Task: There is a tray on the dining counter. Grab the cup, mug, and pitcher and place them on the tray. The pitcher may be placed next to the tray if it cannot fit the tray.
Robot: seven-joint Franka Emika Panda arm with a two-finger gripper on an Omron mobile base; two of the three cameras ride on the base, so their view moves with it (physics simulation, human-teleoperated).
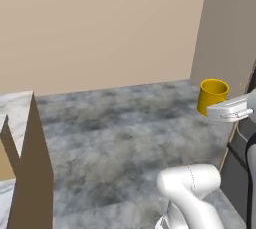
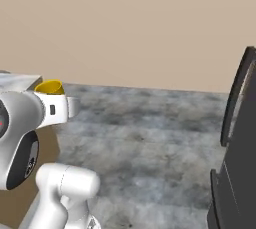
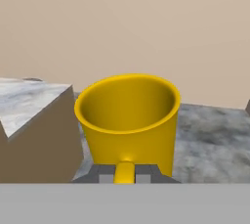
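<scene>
A plain yellow mug [image 3: 128, 120] hangs upright in the air, its handle clamped between the fingertips of my gripper [image 3: 125, 173], which is shut on it. From the left base the mug [image 1: 213, 94] sits at the end of my white hand near the right edge, well above the floor. From the right base just its rim [image 2: 50, 87] peeks over the hand. The marble top of the dining counter [image 3: 24, 100] with its tan panel lies to the left, apart from the mug. The tray, cup and pitcher are out of view.
Grey mottled floor [image 1: 125, 133] stretches ahead to a beige wall [image 1: 100, 28]. A dark tall unit with a curved handle [image 2: 239, 138] stands close on the right. The counter's corner [image 1: 30, 138] juts in on the left.
</scene>
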